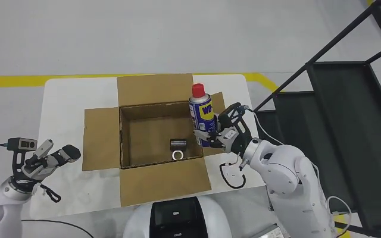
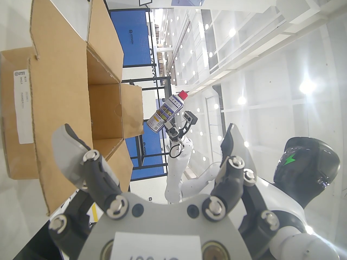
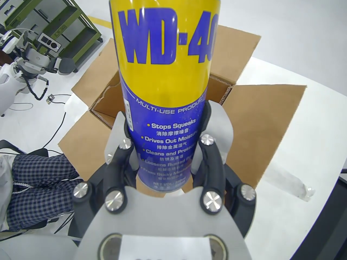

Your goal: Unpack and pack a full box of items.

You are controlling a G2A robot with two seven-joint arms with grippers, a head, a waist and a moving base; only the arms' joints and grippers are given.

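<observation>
Top view: cardboard box (image 1: 161, 178), corrugated, brown, rectangular, with four flaps folded outward on a white table (image 1: 65, 101). Spray can (image 1: 202, 116), cylindrical, glossy blue-and-yellow metal with a red cap, stood upright in the right gripper (image 1: 223, 135), above the box wall nearest that gripper. Its curved grey fingers (image 3: 221, 125) were closed round the can's lower body, one on each side. Beyond the gripper, on the box floor, lay a small dark block (image 1: 178, 143) and a pale ring (image 1: 177, 155), possibly tape. Left gripper (image 2: 147, 136) was spread wide, held nothing, and sat near the flap on its own side.
</observation>
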